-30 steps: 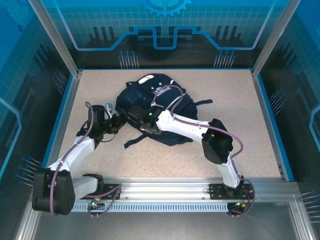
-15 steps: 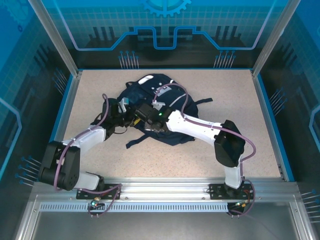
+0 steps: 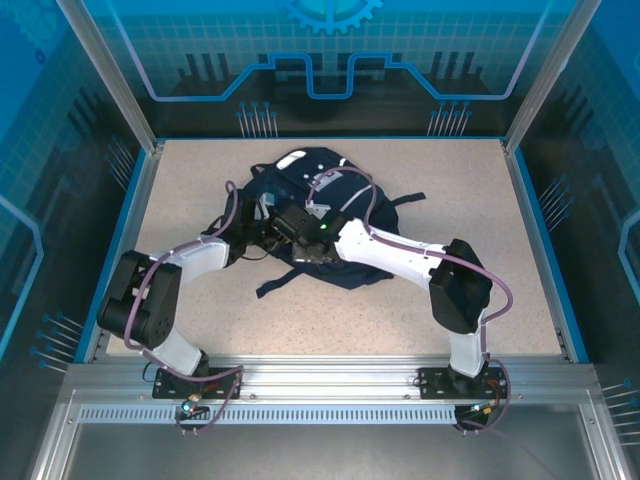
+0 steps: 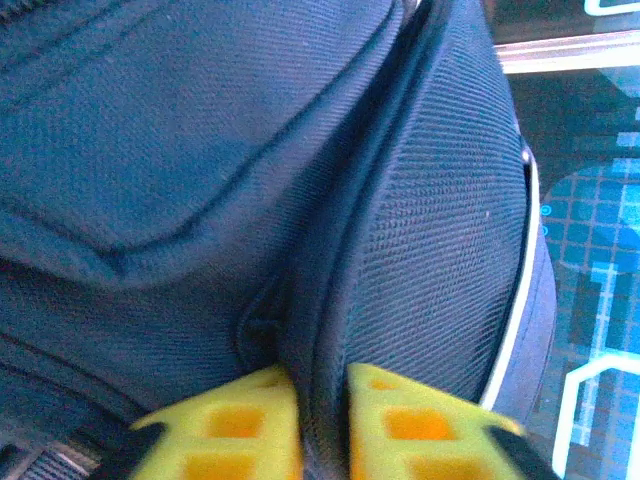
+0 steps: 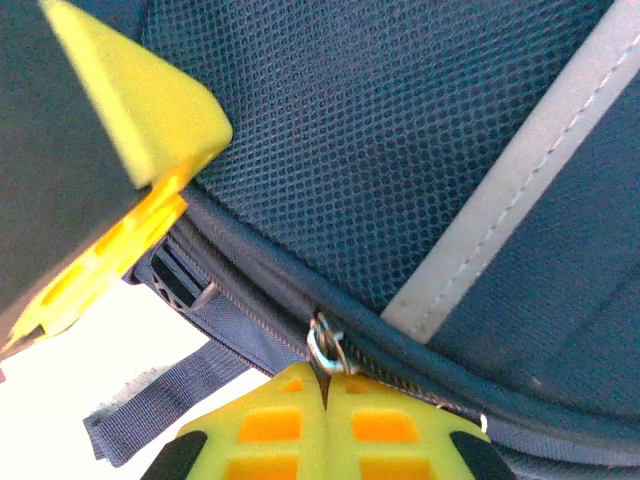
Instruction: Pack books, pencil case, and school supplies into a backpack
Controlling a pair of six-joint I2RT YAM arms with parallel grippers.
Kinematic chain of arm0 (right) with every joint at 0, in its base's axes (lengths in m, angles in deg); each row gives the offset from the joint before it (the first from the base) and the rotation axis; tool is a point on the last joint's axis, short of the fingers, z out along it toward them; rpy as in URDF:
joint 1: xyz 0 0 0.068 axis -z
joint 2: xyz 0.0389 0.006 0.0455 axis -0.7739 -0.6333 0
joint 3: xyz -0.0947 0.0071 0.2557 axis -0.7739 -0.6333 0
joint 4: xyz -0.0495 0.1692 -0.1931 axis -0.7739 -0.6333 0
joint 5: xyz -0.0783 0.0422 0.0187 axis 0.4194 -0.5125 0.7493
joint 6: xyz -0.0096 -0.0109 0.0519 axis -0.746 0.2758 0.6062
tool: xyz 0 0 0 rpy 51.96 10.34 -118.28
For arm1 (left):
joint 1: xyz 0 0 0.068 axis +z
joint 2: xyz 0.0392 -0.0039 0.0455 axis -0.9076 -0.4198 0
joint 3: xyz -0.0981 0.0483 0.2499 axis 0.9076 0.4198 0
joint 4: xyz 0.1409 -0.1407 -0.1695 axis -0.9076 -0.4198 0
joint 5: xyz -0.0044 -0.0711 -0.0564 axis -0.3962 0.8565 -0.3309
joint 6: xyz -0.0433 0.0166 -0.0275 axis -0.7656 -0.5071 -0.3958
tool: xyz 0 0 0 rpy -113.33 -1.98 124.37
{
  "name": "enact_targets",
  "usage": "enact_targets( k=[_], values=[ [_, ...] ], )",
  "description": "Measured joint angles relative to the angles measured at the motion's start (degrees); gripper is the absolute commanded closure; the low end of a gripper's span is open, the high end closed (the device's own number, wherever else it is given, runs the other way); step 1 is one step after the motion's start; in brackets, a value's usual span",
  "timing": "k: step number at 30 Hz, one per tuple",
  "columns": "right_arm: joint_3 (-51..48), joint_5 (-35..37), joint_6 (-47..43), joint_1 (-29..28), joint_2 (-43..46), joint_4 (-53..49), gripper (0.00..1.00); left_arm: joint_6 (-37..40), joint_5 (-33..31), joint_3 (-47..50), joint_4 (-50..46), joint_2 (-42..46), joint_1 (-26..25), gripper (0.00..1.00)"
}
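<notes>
Left claw (image 4: 320, 385) is squeezed narrow on a raised fold of the backpack (image 4: 200, 150), the dark blue cloth pinched between its two yellow fingers along a seam. From above, this claw (image 3: 262, 224) sits on the left side of the bag, its arm reaching in from the near left corner of the counter (image 3: 200, 170).

The backpack (image 3: 330, 195) lies flat in the middle of the counter, its white patch toward the far edge and a dark strap (image 3: 285, 282) trailing toward the arms.

To the right, the right claw (image 5: 325, 390) is closed tight on the small metal zip pull (image 5: 322, 345), which sits on the zip line below a grey-white stripe (image 5: 520, 180). Seen from above, that claw (image 3: 295, 226) is just beside the left one, on top of the bag.

One claw steadies the cloth while the other holds the pull, so the step in hand looks like working the zip. Whether the zip is being run open or shut I cannot tell, nor whether the books and pencil case are already inside. If they are, closing the bag is about all that is left.
</notes>
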State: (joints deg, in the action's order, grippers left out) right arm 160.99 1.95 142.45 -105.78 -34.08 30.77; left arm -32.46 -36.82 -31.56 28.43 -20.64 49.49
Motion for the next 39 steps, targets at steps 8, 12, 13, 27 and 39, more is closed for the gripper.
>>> enact_targets(
  k=[8, 12, 13, 27, 39],
  values=[
    [-9.18, 8.74, -0.09, 0.44, 5.84, -4.81, 1.00, 0.63, -4.24, -0.33, -2.34, -0.42, -0.68, 1.00],
    [-15.26, 11.93, -0.57, 2.84, 10.80, -7.26, 1.00, 1.51, -4.92, -0.70, -3.15, -0.42, -0.68, 1.00],
    [-16.17, 12.09, -1.40, 3.69, 11.76, -7.19, 1.00, 1.70, -4.81, -0.76, -3.15, -0.42, -0.68, 1.00],
    [-13.27, 7.61, -5.40, -3.21, 14.53, 1.20, 0.41, 1.66, -2.10, -1.01, -1.40, -0.42, -2.69, 1.00],
    [-9.25, 6.69, 0.20, -3.34, 6.08, 2.21, 0.66, 1.44, -0.76, -2.10, -1.40, -0.68, -6.08, 1.00]
  ],
)
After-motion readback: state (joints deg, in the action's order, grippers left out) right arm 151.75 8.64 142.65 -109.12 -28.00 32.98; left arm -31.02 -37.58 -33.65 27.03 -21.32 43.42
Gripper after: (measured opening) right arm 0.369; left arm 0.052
